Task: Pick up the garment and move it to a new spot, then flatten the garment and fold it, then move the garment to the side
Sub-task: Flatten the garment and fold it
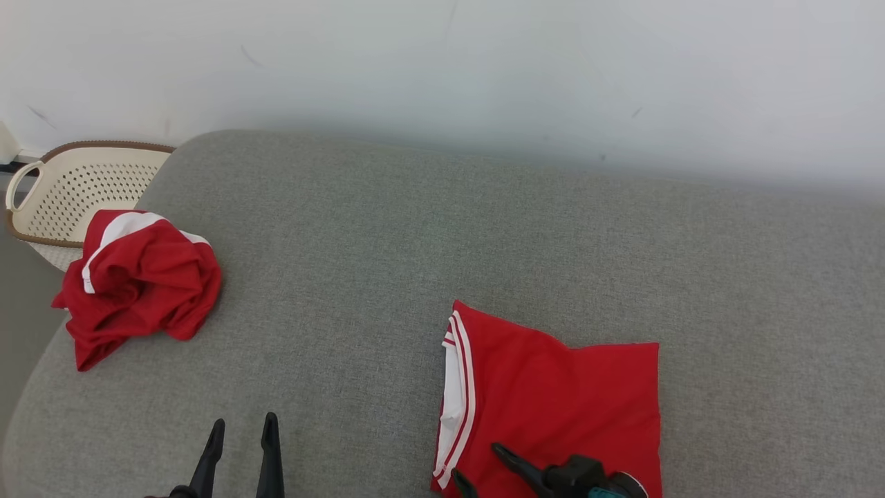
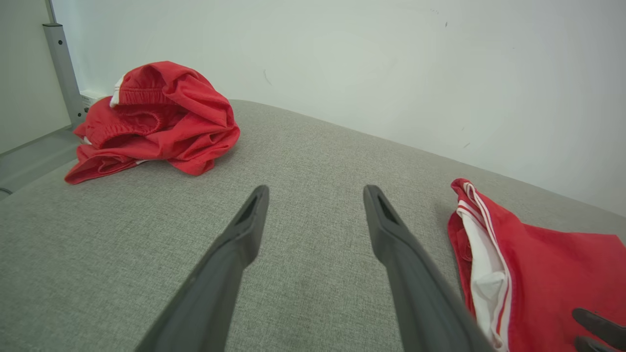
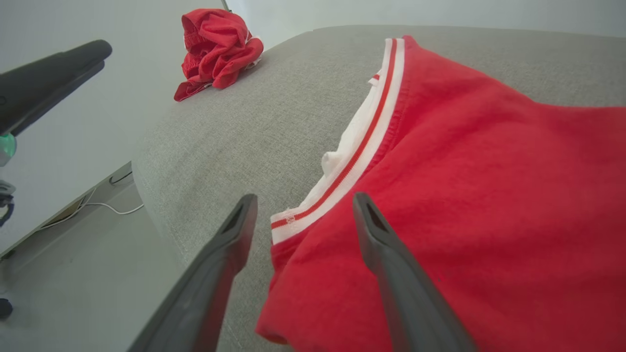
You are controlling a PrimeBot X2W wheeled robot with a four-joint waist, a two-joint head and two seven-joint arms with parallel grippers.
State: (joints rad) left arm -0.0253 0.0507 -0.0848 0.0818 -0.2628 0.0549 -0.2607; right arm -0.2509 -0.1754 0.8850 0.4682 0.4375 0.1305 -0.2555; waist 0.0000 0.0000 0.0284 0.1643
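Folding looks done: the red garment lies as a neat rectangle at five o'clock on the grey cushion, the right gripper spread and empty over its striped near corner, probably to shift it aside, the left gripper open, empty, at seven.

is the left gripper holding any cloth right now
No, the left gripper is open with bare grey cushion between its fingers, and the crumpled garment and folded garment both lie apart from it.
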